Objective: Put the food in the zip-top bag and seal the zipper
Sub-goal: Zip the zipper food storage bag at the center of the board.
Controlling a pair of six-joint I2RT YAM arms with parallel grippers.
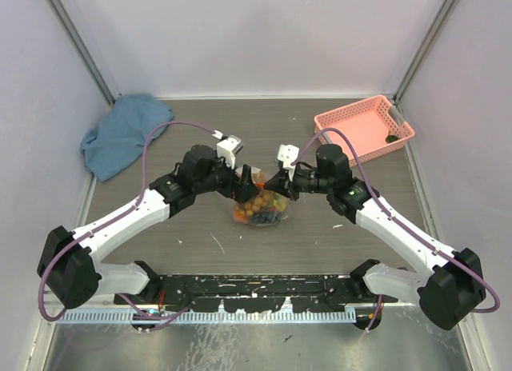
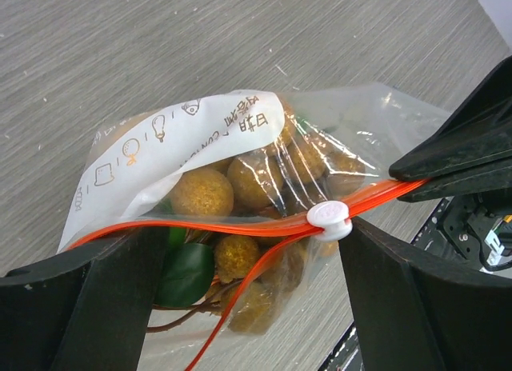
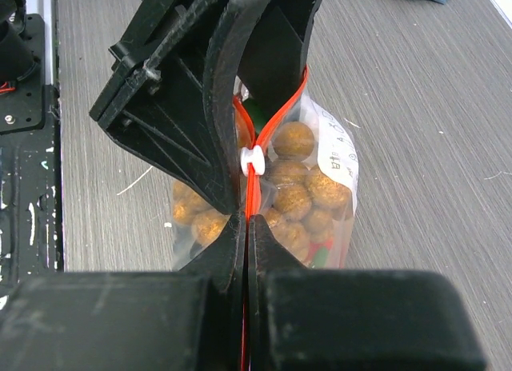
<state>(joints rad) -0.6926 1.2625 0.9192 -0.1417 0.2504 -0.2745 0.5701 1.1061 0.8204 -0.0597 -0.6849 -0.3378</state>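
Note:
The clear zip-top bag point(image 1: 260, 209) stands on the table between my two grippers, with the food inside it. Tan-brown longans point(image 2: 200, 193) and a green leaf point(image 2: 186, 271) show through the plastic. The orange-red zipper point(image 2: 208, 225) carries a white slider point(image 2: 329, 219). My left gripper point(image 2: 252, 231) is open and straddles the bag's mouth, with the slider against its right finger point(image 2: 416, 299). My right gripper point(image 3: 246, 227) is shut on the zipper's end, just past the slider point(image 3: 254, 157). Behind the slider the two strips part.
A pink basket point(image 1: 364, 127) stands at the back right with one small dark item in it. A blue cloth point(image 1: 124, 131) lies at the back left. The arm bases and a black rail point(image 1: 256, 295) run along the near edge.

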